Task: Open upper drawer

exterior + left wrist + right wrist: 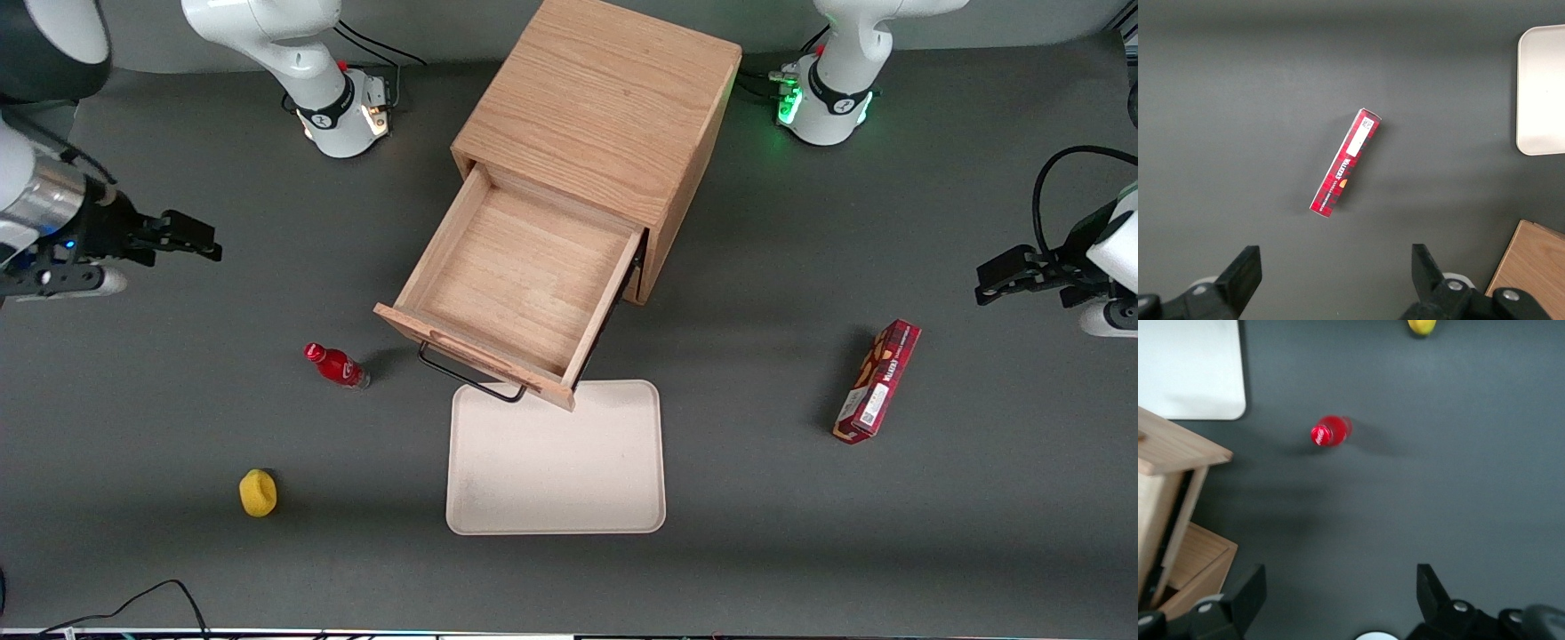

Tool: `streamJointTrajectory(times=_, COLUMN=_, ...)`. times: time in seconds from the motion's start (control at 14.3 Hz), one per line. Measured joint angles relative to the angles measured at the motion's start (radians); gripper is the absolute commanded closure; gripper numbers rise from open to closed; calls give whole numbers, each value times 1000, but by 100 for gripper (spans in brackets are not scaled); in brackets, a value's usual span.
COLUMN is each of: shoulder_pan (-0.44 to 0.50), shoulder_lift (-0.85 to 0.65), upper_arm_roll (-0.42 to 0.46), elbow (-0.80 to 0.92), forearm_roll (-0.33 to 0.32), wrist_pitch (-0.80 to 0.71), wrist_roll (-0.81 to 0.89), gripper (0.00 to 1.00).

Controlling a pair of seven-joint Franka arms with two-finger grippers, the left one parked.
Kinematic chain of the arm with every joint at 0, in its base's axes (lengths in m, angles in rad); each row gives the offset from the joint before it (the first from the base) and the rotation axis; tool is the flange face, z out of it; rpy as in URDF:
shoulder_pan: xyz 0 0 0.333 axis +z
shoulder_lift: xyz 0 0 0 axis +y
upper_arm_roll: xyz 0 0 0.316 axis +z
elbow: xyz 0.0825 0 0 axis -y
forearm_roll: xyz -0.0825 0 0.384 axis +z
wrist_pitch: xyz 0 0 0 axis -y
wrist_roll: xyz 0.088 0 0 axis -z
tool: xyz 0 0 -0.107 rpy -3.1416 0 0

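One upper drawer, centre of the front view: light oak, drawn well out of its cabinet, bare inside, its black bar handle overhanging the edge of the tray; judged fully open, so the task looks done

One gripper, middle left edge of the front view, well apart from the drawer and above bare worktop; fingers spread and holding nothing, a pose that reads as withdrawn after the pull

One cream tray, lower centre, empty, lying just in front of the drawer as if meant to receive items

One red bottle, upright, beside the drawer front toward the working arm's end

One yellow object, lower left, nearer the camera than the bottle

One red box, right of centre, toward the parked arm's end, lying flat
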Motion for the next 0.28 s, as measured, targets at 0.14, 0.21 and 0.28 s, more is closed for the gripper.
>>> streamJointTrajectory(times=0.14, shoulder_pan=2, shoulder_lift=-55, upper_arm_roll=0, elbow=-73, forearm_roll=-8, wrist_pitch=42, wrist_roll=42, gripper=0)
streamJointTrajectory(times=0.21, shoulder_pan=2, shoulder_lift=-61, upper_arm_roll=0, elbow=-76, forearm_roll=-10, wrist_pitch=45, wrist_roll=91, gripper=0)
streamJointTrajectory(times=0.28, shoulder_pan=4, shoulder_lift=-61, upper_arm_roll=0, elbow=-75, forearm_roll=-16, wrist_pitch=48, wrist_roll=127, gripper=0)
